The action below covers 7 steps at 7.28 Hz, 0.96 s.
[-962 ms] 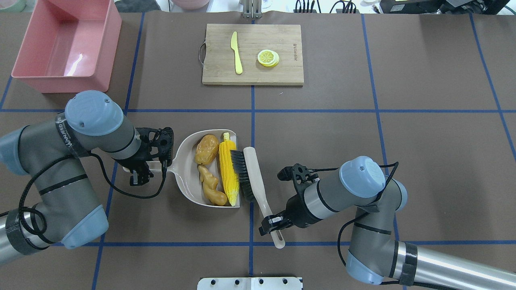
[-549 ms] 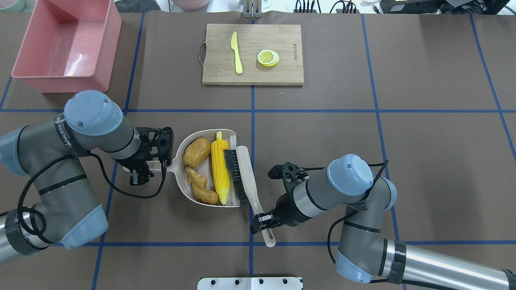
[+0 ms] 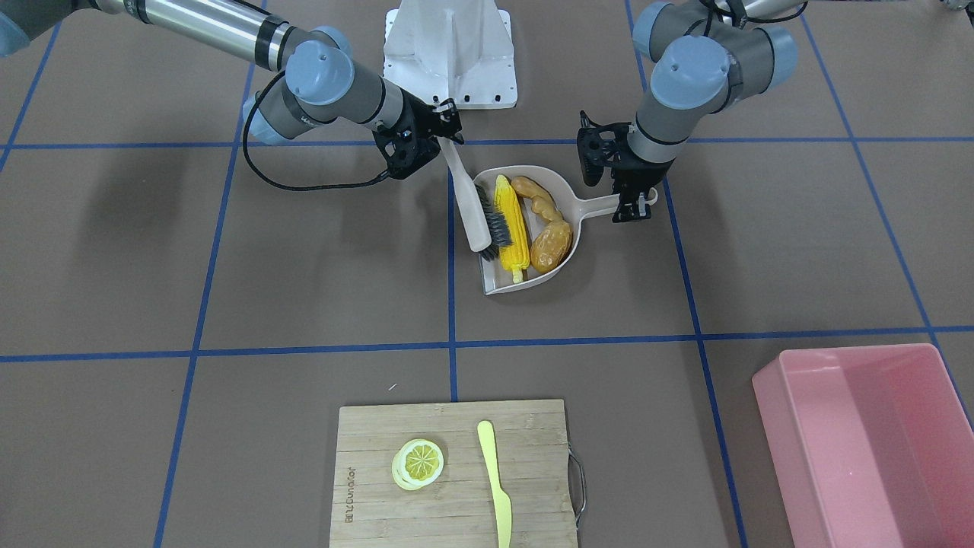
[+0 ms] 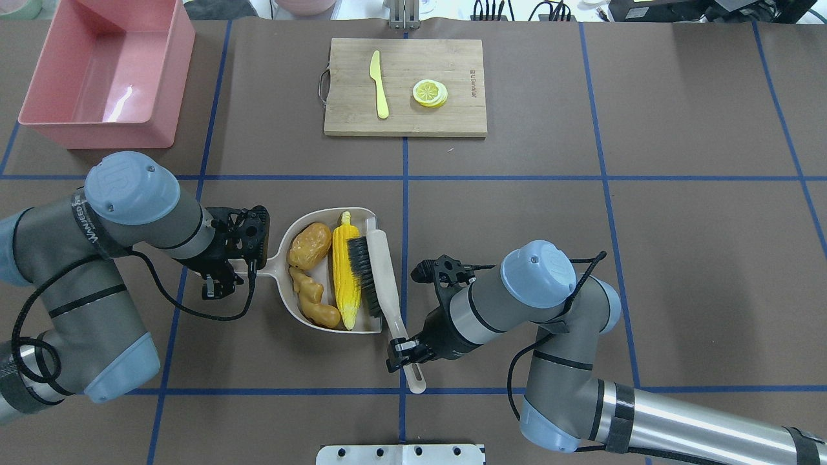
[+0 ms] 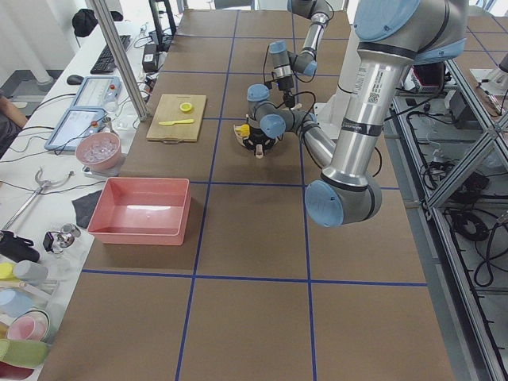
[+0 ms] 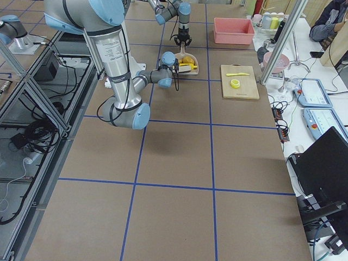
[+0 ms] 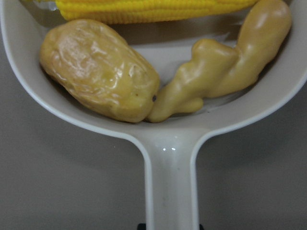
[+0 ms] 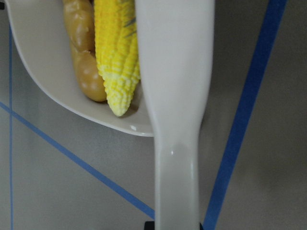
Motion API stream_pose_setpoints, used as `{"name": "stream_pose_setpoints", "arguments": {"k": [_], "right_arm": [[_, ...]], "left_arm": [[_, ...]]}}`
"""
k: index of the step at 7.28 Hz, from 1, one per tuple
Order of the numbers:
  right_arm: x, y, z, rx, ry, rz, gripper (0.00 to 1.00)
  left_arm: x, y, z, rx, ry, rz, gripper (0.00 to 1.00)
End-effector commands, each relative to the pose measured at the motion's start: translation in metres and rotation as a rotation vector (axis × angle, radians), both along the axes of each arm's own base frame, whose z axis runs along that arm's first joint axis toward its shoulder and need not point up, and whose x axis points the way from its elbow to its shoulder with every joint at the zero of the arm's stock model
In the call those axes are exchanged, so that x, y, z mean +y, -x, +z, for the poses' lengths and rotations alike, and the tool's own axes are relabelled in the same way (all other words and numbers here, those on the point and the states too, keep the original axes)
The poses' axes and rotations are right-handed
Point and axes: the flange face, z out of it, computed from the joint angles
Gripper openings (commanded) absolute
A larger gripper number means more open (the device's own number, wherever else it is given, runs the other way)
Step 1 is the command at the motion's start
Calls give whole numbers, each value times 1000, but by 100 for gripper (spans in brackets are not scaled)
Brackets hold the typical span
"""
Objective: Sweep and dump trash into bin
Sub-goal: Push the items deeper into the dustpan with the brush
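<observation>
Beside the corn cob [image 4: 344, 271] — brush [image 4: 381, 274] spans dustpan [image 7: 171, 182] mouth.

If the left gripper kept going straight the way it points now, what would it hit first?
The left gripper points steeply down, shut on the handle of the beige plastic dustpan. Going straight on, it would probably press that handle into the brown table top.

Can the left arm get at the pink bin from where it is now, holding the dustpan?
Probably yes. The pink bin sits on that arm's own side, and nothing stands between it and the left claw, shut on the dustpan handle. The brush against the corn may need lifting off first.
</observation>
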Motion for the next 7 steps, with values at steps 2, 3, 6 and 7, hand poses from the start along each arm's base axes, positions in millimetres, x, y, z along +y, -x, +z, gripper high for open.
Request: {"name": "stream_pose_setpoints", "arguments": {"k": [2,3,6,7], "right_arm": [[0,0,-4,21,8,-3,0],[0,-2,-10,40,11,-4,0],[0,-9,-19,57,17,-1,0],[0,-16,-27,65,21,-1,0]], "left_arm": [[0,3,0,21,-14,-3,0],[4,9,10,46,-26,-6,0],[3,16,14,55,-23,-13,0],[2,17,14,56,-22,-15,0]]}}
